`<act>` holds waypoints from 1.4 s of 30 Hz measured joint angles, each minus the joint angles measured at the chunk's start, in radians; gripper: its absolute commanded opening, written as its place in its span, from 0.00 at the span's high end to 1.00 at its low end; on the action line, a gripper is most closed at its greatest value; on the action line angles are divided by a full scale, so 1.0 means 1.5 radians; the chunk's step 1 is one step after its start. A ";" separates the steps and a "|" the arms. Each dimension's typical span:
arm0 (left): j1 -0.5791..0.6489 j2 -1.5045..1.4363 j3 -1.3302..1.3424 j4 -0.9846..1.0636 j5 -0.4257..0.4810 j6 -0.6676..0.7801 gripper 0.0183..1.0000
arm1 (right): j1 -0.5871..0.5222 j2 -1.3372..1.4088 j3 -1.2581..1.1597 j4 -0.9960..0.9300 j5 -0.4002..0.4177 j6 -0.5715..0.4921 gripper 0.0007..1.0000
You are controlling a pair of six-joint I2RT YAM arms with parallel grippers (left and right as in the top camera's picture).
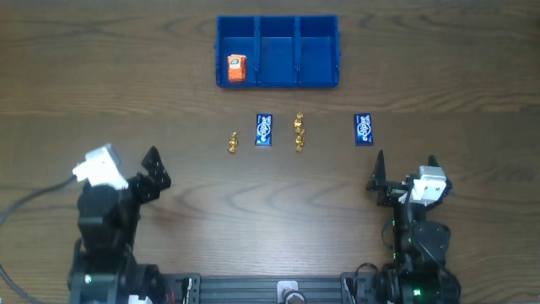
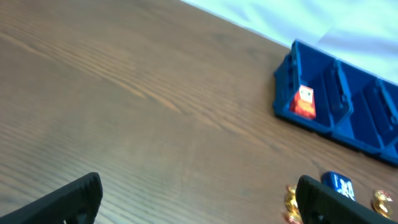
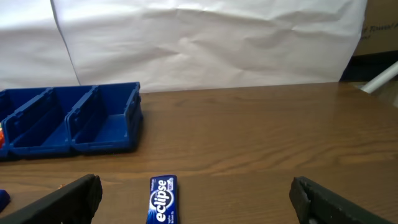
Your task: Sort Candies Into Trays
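Note:
A blue tray with three compartments stands at the back of the wooden table; it also shows as the blue tray and the blue tray. An orange candy lies in its left compartment, seen too as the orange candy. Two blue candy packs and several gold-wrapped candies lie in a row in front of the tray. My left gripper is open at the left, in front of the row. My right gripper is open, with the right blue pack just ahead of it.
White sheeting hangs behind the table's far edge. Bare wooden tabletop lies between the two arms and to either side of the tray.

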 measured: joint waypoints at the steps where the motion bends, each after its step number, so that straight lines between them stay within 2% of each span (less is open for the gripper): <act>1: 0.006 -0.025 -0.016 0.006 0.004 0.006 0.00 | 0.000 0.000 0.000 0.000 0.000 0.000 0.00; 6: 0.034 -0.158 -0.113 0.097 0.035 0.036 0.00 | 0.000 0.000 0.000 0.000 -0.001 0.000 0.00; 11: 0.040 -0.246 -0.207 0.255 0.099 0.082 0.00 | 0.000 -0.001 0.000 0.000 -0.001 0.000 0.00; 17: 0.040 -0.254 -0.238 0.227 0.169 0.201 0.00 | 0.000 -0.001 0.000 0.000 -0.001 0.000 0.00; 25: 0.040 -0.254 -0.227 0.204 0.177 0.282 0.00 | 0.000 -0.001 0.000 0.000 -0.001 0.000 0.00; 42: 0.040 -0.254 -0.227 0.204 0.179 0.287 0.00 | 0.000 -0.001 0.000 0.000 -0.001 0.000 0.00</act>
